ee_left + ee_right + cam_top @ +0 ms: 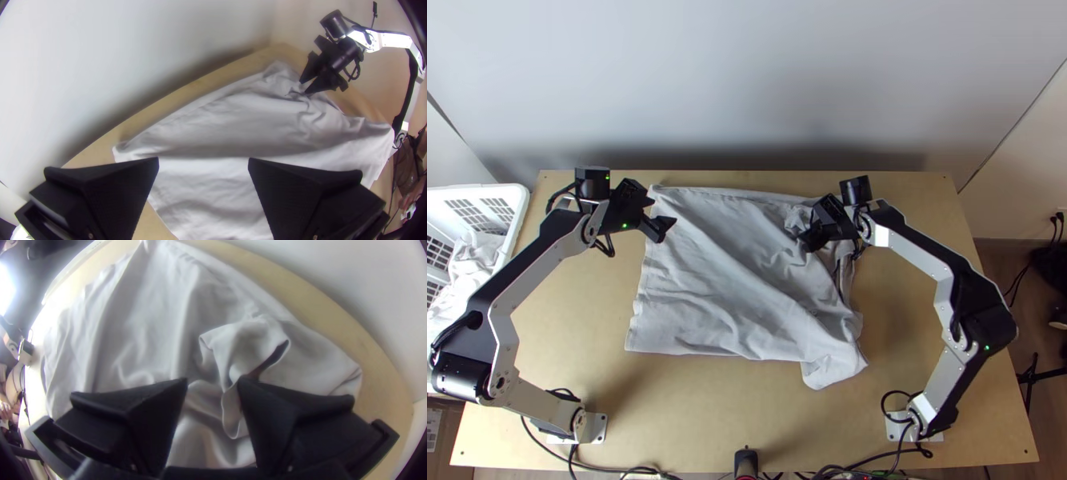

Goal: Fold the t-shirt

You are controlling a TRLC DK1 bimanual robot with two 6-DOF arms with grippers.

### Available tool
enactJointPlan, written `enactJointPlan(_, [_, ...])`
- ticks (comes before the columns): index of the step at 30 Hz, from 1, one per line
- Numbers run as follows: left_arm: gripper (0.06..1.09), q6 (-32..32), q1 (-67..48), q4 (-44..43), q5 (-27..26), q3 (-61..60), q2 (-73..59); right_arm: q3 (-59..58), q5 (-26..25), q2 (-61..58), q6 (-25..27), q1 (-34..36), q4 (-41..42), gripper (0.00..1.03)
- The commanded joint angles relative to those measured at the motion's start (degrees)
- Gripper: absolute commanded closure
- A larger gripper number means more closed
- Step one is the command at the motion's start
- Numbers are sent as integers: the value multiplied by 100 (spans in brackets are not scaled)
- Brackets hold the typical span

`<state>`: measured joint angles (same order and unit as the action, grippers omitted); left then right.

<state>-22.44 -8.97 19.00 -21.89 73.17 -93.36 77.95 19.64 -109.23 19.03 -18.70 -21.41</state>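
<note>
T-shirt (723, 280) lay spread but wrinkled, one end jutting toward the near edge of the table (691, 416). You were probably at the smoothing step, before a first fold; the next move called for pinching the bunched far-right part and drawing it flat. Beside the left edge, a white basket (483, 192) held pale cloth (469, 260). Toward the far edge, your left gripper (203, 159) stood wide at the shirt's far-left corner; your right gripper (212, 380), less wide, stood over the bunching.

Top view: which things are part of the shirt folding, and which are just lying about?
Part of the job:
pale t-shirt, spread but rumpled
left gripper, open
right gripper, open

Just lying about:
white basket
cloth inside it
small black object at the table's near edge
</note>
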Motion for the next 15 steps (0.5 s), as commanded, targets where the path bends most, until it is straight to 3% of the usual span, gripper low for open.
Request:
enactJointPlan(1, [11,-59,36,-11,-8,-48,37,220,-4,-309,-22,59,49,67])
enactJointPlan(12, [11,-147,80,51,-8,-74,178,405,-4,-617,-22,59,146,68])
enactJointPlan(13, [11,-156,89,68,-8,-74,196,405,-4,-617,-22,59,172,79])
enactJointPlan(14, [11,-156,106,68,-8,-83,204,396,-4,-617,-22,59,278,98])
enactJointPlan(15, [11,-156,115,77,-8,-92,213,370,-4,-599,-39,68,374,100])
